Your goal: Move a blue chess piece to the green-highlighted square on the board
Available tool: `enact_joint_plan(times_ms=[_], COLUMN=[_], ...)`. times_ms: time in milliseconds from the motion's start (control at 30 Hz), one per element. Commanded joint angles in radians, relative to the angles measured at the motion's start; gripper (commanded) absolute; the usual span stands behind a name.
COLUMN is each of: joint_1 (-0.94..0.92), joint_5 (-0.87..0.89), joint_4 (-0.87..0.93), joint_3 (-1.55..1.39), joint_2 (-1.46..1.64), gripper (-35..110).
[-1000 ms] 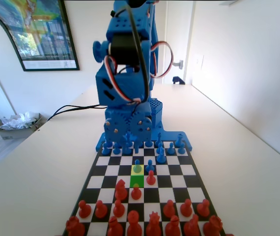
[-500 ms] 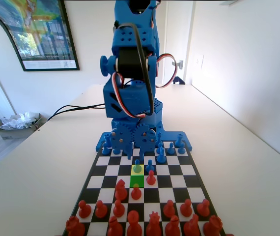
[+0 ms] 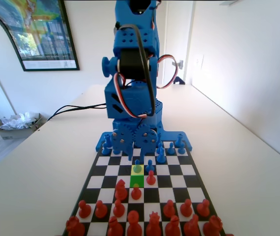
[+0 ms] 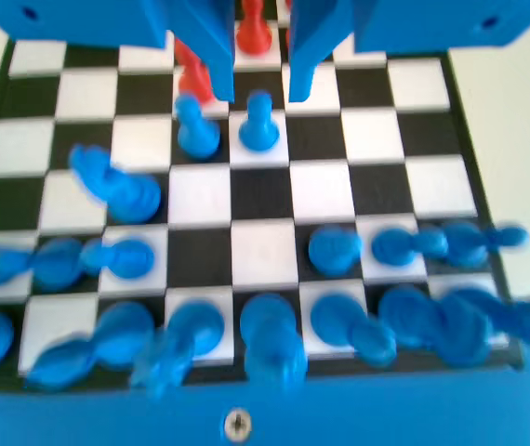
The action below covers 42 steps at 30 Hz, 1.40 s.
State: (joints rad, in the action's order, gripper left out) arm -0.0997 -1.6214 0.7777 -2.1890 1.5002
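In the fixed view the blue chess piece [image 3: 137, 166], a small pawn, stands on the paler yellow-green square [image 3: 137, 170]. The green-highlighted square [image 3: 136, 181] lies bare right in front of it, on the near side. In the wrist view the same pawn [image 4: 258, 122] stands upright on a white square of the board [image 4: 377, 135]. My gripper [image 4: 259, 91] is nearly shut, with one jaw tip on each side just above and beyond the pawn's head, not touching it. The blue arm [image 3: 131, 98] leans low over the board's far rows.
A second blue pawn [image 4: 196, 126] stands one square left of the first in the wrist view. Red pawns [image 3: 151, 178] [image 3: 136, 192] stand beside and in front of the green square. Blue back-row pieces [image 4: 270, 348] crowd the near rows under the wrist; red pieces [image 3: 133, 221] fill the fixed view's front.
The arm has dropped lower and swung slightly right over the board's far rows. The pieces have not moved.
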Motion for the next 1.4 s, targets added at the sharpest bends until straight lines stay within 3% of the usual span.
enact_joint_plan(times_ms=[0,1367], joint_1=[-0.011,-0.011], joint_5=[-0.005,-0.014], joint_4=[-0.005,-0.109], joint_3=[0.0,0.002], joint_2=[0.021,-0.069], gripper=[9,9])
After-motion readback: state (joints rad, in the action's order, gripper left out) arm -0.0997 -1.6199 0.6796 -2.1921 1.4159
